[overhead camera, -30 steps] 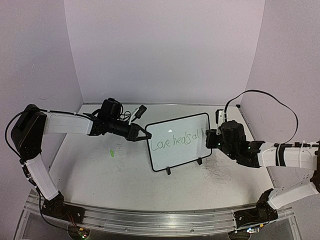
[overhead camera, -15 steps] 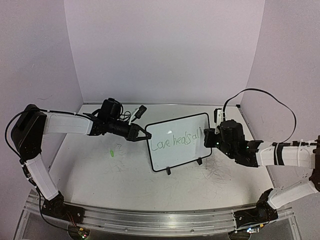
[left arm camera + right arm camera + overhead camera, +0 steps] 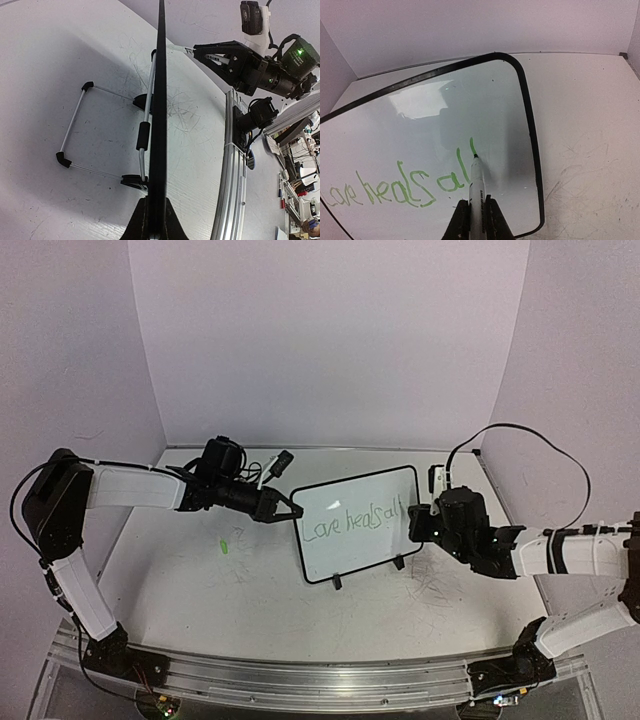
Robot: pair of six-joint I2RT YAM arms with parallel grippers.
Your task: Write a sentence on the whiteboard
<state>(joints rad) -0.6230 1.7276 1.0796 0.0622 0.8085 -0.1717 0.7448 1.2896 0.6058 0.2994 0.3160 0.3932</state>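
— Right hand (image 3: 476,204) first: what has it got?

— It is closed tight on a white-barrelled marker (image 3: 476,185). In the wrist view the marker sticks out toward 12 o'clock from between the fingers. Its tip touches the whiteboard (image 3: 420,130) at the foot of a green stroke.

— And the left hand (image 3: 152,222)?

— It is pinched on the board's black frame, which its own camera sees edge-on as a thin dark line running up to 12 o'clock. From above, the grip is on the left edge just below the upper corner, at about 10 o'clock of the board.

— Where does the board sit?

— Near the middle of the worktop (image 3: 200,590), a little toward 3 o'clock. It is propped up and leaning back on two small black feet (image 3: 336,582), with a wire stand (image 3: 75,125) behind it. The right hand is at its 3 o'clock edge.

— What is written on it?

— Green lettering (image 3: 405,187) that reads "Love heals all"; the last stroke is the one at the marker tip.

— And around it?

— A green marker cap lies on the worktop at the board's 9 o'clock, apart from it. Faint scribbles (image 3: 435,585) show at its 5 o'clock, near the right-hand foot. A metal rail (image 3: 320,675) runs along the worktop's 6 o'clock edge and carries both arm bases.
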